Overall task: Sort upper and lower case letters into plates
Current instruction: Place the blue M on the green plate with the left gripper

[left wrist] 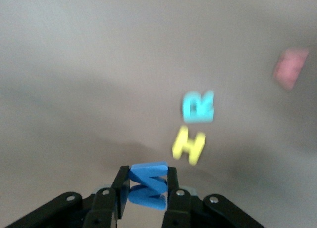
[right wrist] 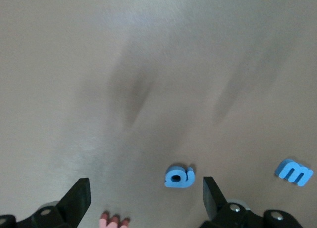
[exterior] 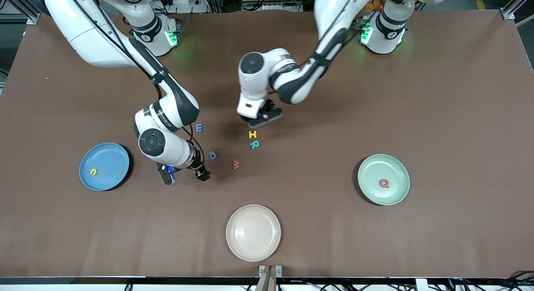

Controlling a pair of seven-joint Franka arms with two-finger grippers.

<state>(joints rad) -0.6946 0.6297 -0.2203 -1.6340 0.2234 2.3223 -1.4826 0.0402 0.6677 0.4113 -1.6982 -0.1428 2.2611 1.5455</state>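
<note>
Lowest in frame we see the cream plate [exterior: 253,232]. At mid-frame, the mint plate [exterior: 383,179] holds a red Q [exterior: 384,183] and the blue plate [exterior: 104,166] a yellow n [exterior: 94,172]. Our right claw [exterior: 185,176] gapes wide over the bench [exterior: 438,94] beside blue a [exterior: 212,155]. Higher up, our left claw [exterior: 265,119] pinches a blue letter [left wrist: 147,185] on edge above the yellow H [exterior: 252,135].

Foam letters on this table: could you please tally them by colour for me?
Blue flat foam letters: 3, counting the blue letter in the left gripper
Yellow letters: 2
Red letters: 2
Teal letter: 1
Total: 8
</note>
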